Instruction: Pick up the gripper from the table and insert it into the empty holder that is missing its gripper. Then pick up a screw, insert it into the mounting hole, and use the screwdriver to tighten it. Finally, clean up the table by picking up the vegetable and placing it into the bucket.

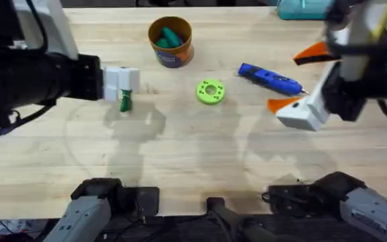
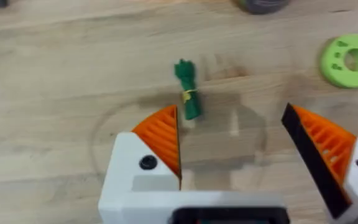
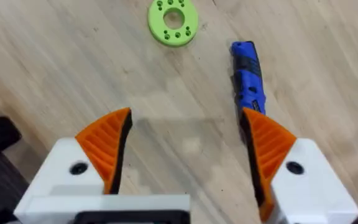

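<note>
A small dark-green vegetable (image 1: 125, 102) lies on the table left of centre. My left gripper (image 1: 130, 86) hovers open just over it; in the left wrist view the vegetable (image 2: 188, 94) lies just beyond the left gripper (image 2: 235, 140), close to one orange pad. The blue screwdriver (image 1: 271, 78) lies right of centre. My right gripper (image 1: 299, 77) stands open beside its tip, and in the right wrist view the screwdriver (image 3: 248, 78) reaches one orange fingertip (image 3: 266, 134) of the right gripper (image 3: 185, 149). The orange bucket (image 1: 170, 42) stands at the back with green pieces inside. The loose gripper, holder and screw are out of view.
A lime-green ring with holes (image 1: 210, 91) lies between the vegetable and the screwdriver, seen also as the ring (image 2: 350, 59) and the ring (image 3: 173, 22). A teal object (image 1: 301, 8) sits at the back right edge. The arm bases fill the near edge.
</note>
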